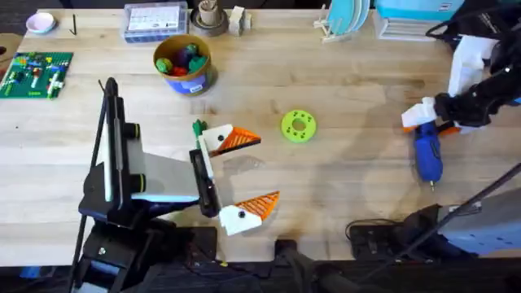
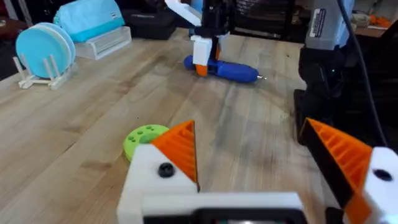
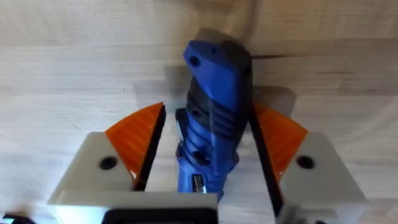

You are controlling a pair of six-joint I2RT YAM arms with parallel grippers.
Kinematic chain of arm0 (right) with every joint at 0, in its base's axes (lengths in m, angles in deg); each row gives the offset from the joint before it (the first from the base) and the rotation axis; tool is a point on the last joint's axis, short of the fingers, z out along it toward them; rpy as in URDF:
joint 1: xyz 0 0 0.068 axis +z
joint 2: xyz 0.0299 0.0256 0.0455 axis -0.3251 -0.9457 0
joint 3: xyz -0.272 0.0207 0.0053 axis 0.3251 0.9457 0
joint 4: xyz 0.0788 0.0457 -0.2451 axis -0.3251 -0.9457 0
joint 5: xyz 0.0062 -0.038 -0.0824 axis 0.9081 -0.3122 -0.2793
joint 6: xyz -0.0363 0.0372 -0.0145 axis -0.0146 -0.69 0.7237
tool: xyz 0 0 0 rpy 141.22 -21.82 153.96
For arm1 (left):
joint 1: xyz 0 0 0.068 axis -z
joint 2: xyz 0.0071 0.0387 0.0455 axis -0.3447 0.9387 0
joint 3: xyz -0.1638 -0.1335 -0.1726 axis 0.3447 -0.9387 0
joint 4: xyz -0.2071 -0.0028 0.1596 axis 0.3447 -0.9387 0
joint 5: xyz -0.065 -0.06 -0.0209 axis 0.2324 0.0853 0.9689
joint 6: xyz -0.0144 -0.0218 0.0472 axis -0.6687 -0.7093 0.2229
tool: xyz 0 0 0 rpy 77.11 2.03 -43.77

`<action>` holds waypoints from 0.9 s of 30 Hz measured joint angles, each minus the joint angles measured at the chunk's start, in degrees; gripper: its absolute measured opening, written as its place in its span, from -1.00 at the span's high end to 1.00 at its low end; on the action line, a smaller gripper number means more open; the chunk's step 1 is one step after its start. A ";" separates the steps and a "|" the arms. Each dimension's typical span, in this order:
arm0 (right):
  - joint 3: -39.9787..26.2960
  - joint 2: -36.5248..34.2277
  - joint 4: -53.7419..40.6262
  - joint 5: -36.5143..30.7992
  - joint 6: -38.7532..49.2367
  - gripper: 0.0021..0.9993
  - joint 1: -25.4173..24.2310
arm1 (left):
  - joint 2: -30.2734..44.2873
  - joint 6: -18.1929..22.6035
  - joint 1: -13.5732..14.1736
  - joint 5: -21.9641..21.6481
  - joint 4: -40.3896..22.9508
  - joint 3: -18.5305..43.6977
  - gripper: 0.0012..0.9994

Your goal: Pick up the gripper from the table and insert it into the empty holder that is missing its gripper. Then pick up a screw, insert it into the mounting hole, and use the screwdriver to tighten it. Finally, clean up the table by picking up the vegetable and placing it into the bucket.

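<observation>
The right gripper [image 3: 205,155], white-fingered with orange ribbed pads, was seen straddling the bright blue plastic screwdriver [image 3: 211,118] lying on the wooden table [image 1: 350,171] at its right side; whether it was pinched cannot be told. The left gripper [image 1: 240,175] was held spread near a green perforated disc [image 1: 298,126].

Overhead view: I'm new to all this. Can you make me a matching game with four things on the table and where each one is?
Things:
1. screwdriver
2. bucket
3. green disc
4. plate rack

Places or states:
A. at the table's far edge
B. lying flat between the fingers of the right hand
C. alone near the middle of the table
D. filled with colourful toy food

Pairs: 1-B, 2-D, 3-C, 4-A
</observation>
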 joint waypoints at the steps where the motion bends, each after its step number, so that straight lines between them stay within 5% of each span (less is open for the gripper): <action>1: 0.00 0.00 -0.26 -0.26 -0.01 -0.76 0.00 | -0.02 0.00 0.00 0.00 0.00 0.01 -0.99; 13: 0.02 0.00 -0.49 -2.00 -0.48 -0.01 0.00 | -0.02 0.00 0.00 0.00 0.00 0.02 -0.99; 27: 0.02 -0.01 0.71 -2.02 -1.18 -0.21 0.00 | -0.02 0.01 0.00 0.00 0.00 0.01 -0.99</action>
